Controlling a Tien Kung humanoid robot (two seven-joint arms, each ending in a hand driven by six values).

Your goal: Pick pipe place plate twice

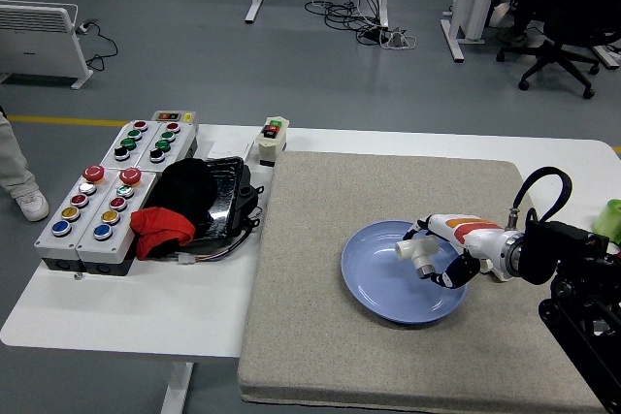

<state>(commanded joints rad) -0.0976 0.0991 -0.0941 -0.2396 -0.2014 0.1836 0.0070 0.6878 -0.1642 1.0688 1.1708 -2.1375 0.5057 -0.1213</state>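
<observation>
Head view, right robot hand (434, 261) gripping pipe (415, 254) over plate (374, 293)

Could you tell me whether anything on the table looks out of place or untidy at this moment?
Yes: a heap of black and red cloth spills out of the black tray beside the button boxes, with loose wires trailing. The right robot hand holds a white pipe fitting over the blue plate.
</observation>
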